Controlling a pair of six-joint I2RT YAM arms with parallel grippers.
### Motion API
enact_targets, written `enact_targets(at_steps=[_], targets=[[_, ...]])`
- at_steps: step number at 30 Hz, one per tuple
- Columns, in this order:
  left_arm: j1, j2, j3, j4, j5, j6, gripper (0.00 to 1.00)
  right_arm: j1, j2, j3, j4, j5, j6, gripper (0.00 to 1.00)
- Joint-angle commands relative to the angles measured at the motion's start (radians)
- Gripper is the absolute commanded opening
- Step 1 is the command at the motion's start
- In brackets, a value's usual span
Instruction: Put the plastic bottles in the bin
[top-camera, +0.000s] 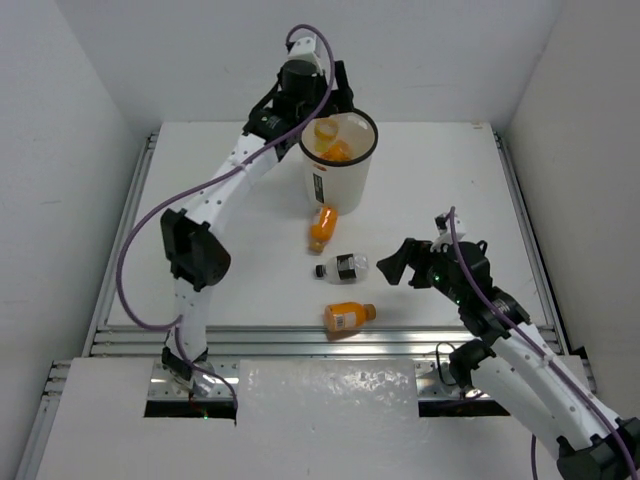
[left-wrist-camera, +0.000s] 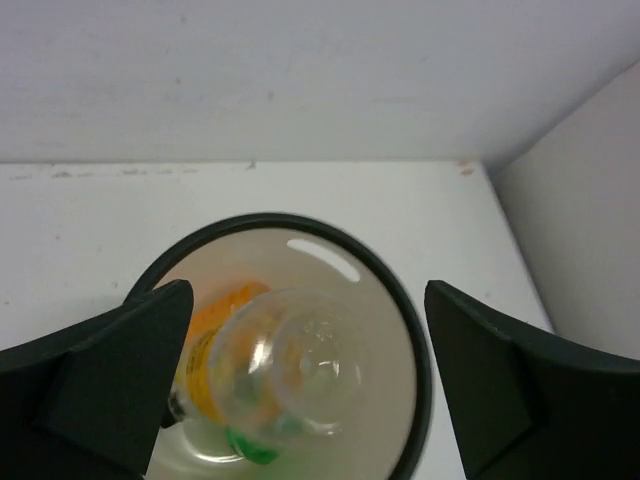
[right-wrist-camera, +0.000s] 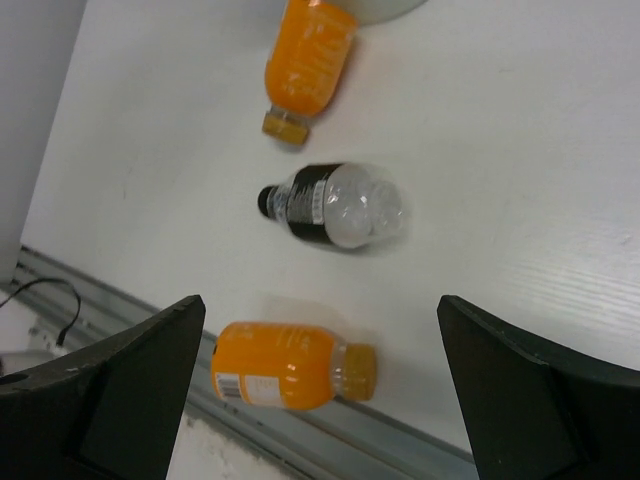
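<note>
The white bin (top-camera: 340, 185) with a black rim stands at the back middle of the table. My left gripper (top-camera: 322, 98) hangs open over its far rim. In the left wrist view my open left gripper (left-wrist-camera: 308, 300) looks down into the bin (left-wrist-camera: 405, 300). A blurred clear bottle (left-wrist-camera: 300, 365) drops bottom-up into the bin, just released, over an orange bottle (left-wrist-camera: 215, 340) and a green one (left-wrist-camera: 250, 445). On the table lie an orange bottle (top-camera: 322, 228), a clear dark-labelled bottle (top-camera: 342, 267) and another orange bottle (top-camera: 348, 316). My right gripper (top-camera: 400, 265) is open, just right of the clear one.
The right wrist view shows my open right gripper (right-wrist-camera: 320, 300) above the near orange bottle (right-wrist-camera: 290, 365), with the clear bottle (right-wrist-camera: 335, 205) and far orange bottle (right-wrist-camera: 308, 55) beyond. A metal rail (top-camera: 300, 340) runs along the table's front edge. White walls enclose the table.
</note>
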Motion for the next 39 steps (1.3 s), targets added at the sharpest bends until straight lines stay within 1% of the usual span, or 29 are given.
enact_targets(at_steps=[1, 2, 4, 5, 6, 7, 8, 9, 10, 11, 13, 14, 15, 16, 17, 18, 21, 22, 24, 27, 29, 31, 32, 34, 35, 37, 38, 39], targets=[[-0.007, 0.06, 0.181, -0.124, 0.051, 0.04, 1.0, 0.005, 0.013, -0.057, 0.135, -0.166, 0.037, 0.99], [-0.007, 0.048, 0.174, -0.114, 0.06, 0.036, 1.0, 0.008, 0.027, -0.062, 0.144, -0.174, 0.057, 0.99], [-0.011, -0.045, 0.082, -0.068, 0.073, 0.027, 1.0, 0.037, 0.082, -0.032, 0.121, -0.188, 0.017, 0.99], [-0.017, -0.082, 0.048, -0.06, 0.053, 0.025, 1.0, 0.052, 0.12, -0.016, 0.11, -0.173, -0.019, 0.99], [-0.022, -0.157, 0.016, -0.063, 0.033, 0.022, 1.0, 0.089, 0.139, -0.002, 0.102, -0.174, -0.099, 0.99], [-0.03, -0.192, -0.029, -0.08, 0.01, 0.013, 1.0, 0.101, 0.162, 0.015, 0.081, -0.194, -0.148, 0.99], [-0.039, -0.224, -0.052, -0.139, -0.011, -0.001, 1.0, 0.115, 0.191, 0.063, 0.058, -0.223, -0.205, 0.99], [-0.042, -0.307, -0.136, -0.169, -0.039, -0.015, 1.0, 0.141, 0.254, 0.091, -0.008, -0.299, -0.333, 0.99], [-0.045, -0.361, -0.205, -0.199, -0.053, -0.045, 1.0, 0.156, 0.286, 0.148, -0.051, -0.312, -0.389, 0.99], [-0.05, -0.487, -0.38, -0.194, -0.082, -0.061, 1.0, 0.204, 0.34, 0.171, -0.116, -0.331, -0.512, 0.99], [-0.051, -0.629, -0.57, -0.132, -0.087, -0.093, 1.0, 0.268, 0.374, 0.199, -0.149, -0.279, -0.605, 0.99], [-0.05, -0.76, -0.651, -0.114, -0.085, -0.102, 1.0, 0.316, 0.385, 0.196, -0.157, -0.273, -0.674, 0.99], [-0.05, -0.818, -0.795, -0.091, -0.076, -0.113, 1.0, 0.328, 0.397, 0.18, -0.145, -0.282, -0.722, 0.99], [-0.048, -0.873, -0.854, -0.088, -0.067, -0.114, 1.0, 0.336, 0.398, 0.167, -0.13, -0.3, -0.751, 0.99], [-0.048, -0.962, -0.901, -0.094, -0.061, -0.119, 1.0, 0.35, 0.397, 0.147, -0.108, -0.311, -0.797, 0.99], [-0.048, -0.999, -0.984, -0.112, -0.056, -0.127, 1.0, 0.36, 0.4, 0.11, -0.05, -0.287, -0.819, 0.99], [-0.048, -1.137, -1.099, -0.15, -0.039, -0.128, 1.0, 0.39, 0.441, 0.073, 0.031, -0.23, -0.921, 0.99], [-0.048, -1.138, -1.119, -0.16, -0.042, -0.124, 1.0, 0.393, 0.454, 0.07, 0.048, -0.231, -0.922, 0.99], [-0.048, -1.176, -1.159, -0.19, -0.045, -0.111, 1.0, 0.394, 0.49, 0.062, 0.099, -0.211, -0.972, 0.99], [-0.048, -1.2, -1.202, -0.21, -0.047, -0.095, 1.0, 0.397, 0.55, 0.062, 0.131, -0.191, -1.021, 0.99], [-0.048, -1.213, -1.233, -0.209, -0.045, -0.09, 1.0, 0.403, 0.623, 0.048, 0.179, -0.177, -1.037, 0.96], [-0.048, -1.223, -1.259, -0.195, -0.045, -0.091, 1.0, 0.414, 0.667, 0.016, 0.243, -0.152, -1.041, 0.89], [-0.048, -1.228, -1.271, -0.186, -0.039, -0.091, 1.0, 0.425, 0.697, 0.006, 0.272, -0.112, -1.037, 0.74], [-0.048, -1.228, -1.302, -0.177, -0.03, -0.096, 1.0, 0.428, 0.699, -0.02, 0.349, -0.124, -1.017, 0.64], [-0.048, -1.231, -1.313, -0.177, -0.027, -0.098, 1.0, 0.431, 0.692, -0.033, 0.366, -0.131, -1.005, 0.58], [-0.048, -1.239, -1.351, -0.172, -0.015, -0.113, 1.0, 0.433, 0.636, -0.065, 0.409, -0.157, -0.986, 0.51], [-0.05, -1.258, -1.388, -0.164, 0.013, -0.121, 1.0, 0.431, 0.585, -0.076, 0.426, -0.176, -0.974, 0.42], [-0.048, -1.271, -1.408, -0.137, 0.03, -0.128, 1.0, 0.431, 0.555, -0.089, 0.434, -0.182, -0.963, 0.38]])
